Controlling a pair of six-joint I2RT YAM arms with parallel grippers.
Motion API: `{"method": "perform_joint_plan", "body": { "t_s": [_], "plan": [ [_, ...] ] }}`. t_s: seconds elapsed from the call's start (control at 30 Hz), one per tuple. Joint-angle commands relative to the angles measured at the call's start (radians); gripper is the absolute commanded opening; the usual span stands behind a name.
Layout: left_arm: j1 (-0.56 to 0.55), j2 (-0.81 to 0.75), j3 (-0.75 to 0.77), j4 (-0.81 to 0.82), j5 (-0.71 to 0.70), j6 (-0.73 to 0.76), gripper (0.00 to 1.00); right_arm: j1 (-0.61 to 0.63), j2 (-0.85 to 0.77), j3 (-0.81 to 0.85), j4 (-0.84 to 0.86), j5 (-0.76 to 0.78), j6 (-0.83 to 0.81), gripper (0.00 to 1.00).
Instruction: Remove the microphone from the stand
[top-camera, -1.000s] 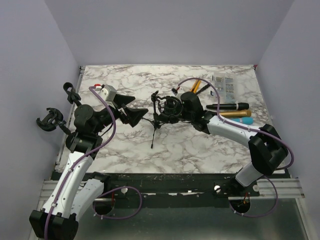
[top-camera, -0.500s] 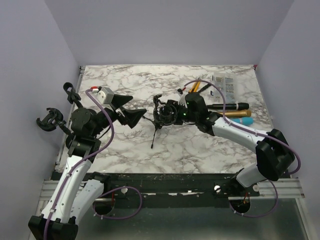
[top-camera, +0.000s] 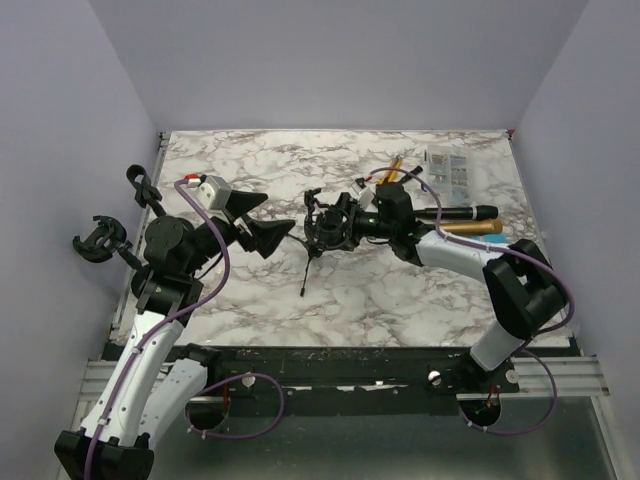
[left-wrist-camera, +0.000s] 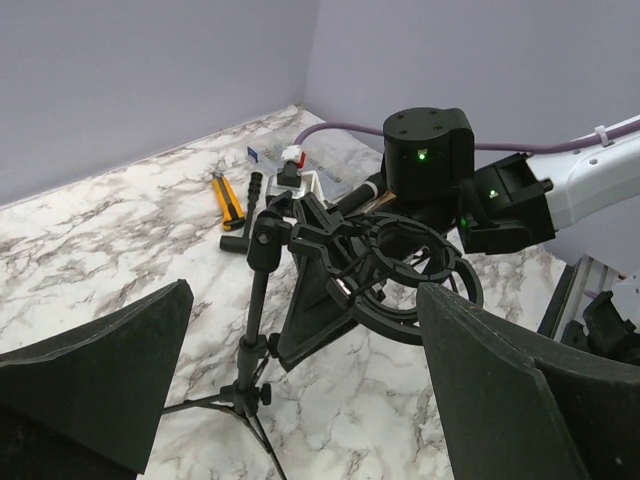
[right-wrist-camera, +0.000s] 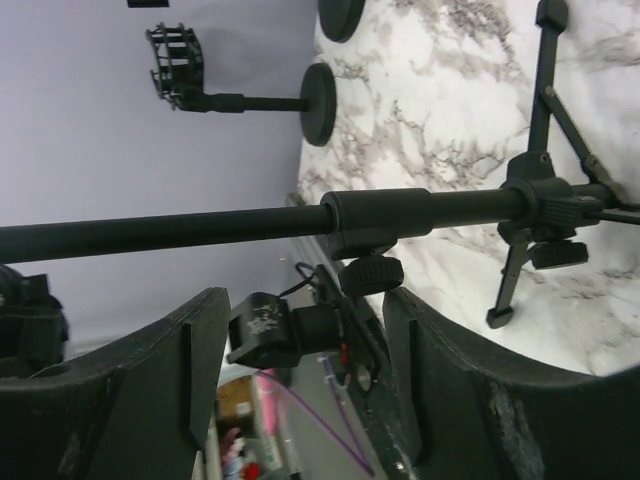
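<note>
The black tripod stand (top-camera: 312, 255) stands mid-table with a ring-shaped shock mount (top-camera: 328, 226) on top. In the left wrist view the mount (left-wrist-camera: 405, 268) looks empty; I see no microphone in it. My right gripper (top-camera: 342, 222) is open, its fingers reaching the mount from the right. In the right wrist view the stand's pole (right-wrist-camera: 250, 225) crosses just past the fingertips (right-wrist-camera: 205, 330), with nothing between them. My left gripper (top-camera: 278, 213) is open and empty, a little left of the stand and facing it.
A black microphone (top-camera: 455, 212), a gold one (top-camera: 470, 227) and a blue object (top-camera: 482, 241) lie at the right. A yellow utility knife (top-camera: 392, 170) and a card of small parts (top-camera: 450, 172) lie at the back right. Two clamp holders (top-camera: 100, 240) stand at the left edge.
My right gripper turned its wrist, its fingers still at the mount. The left arm and the stand barely moved.
</note>
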Motion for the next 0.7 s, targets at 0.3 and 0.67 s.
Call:
{"method": "perform_joint_plan", "body": {
  "t_s": [0.3, 0.67],
  "plan": [
    [-0.011, 0.000, -0.006, 0.005, -0.005, 0.008, 0.97, -0.032, 0.122, -0.067, 0.366, -0.143, 0.258, 0.64],
    [-0.013, 0.000, -0.006, 0.006, -0.005, 0.008, 0.97, -0.068, 0.173, -0.115, 0.479, -0.138, 0.317, 0.58]
  ]
}}
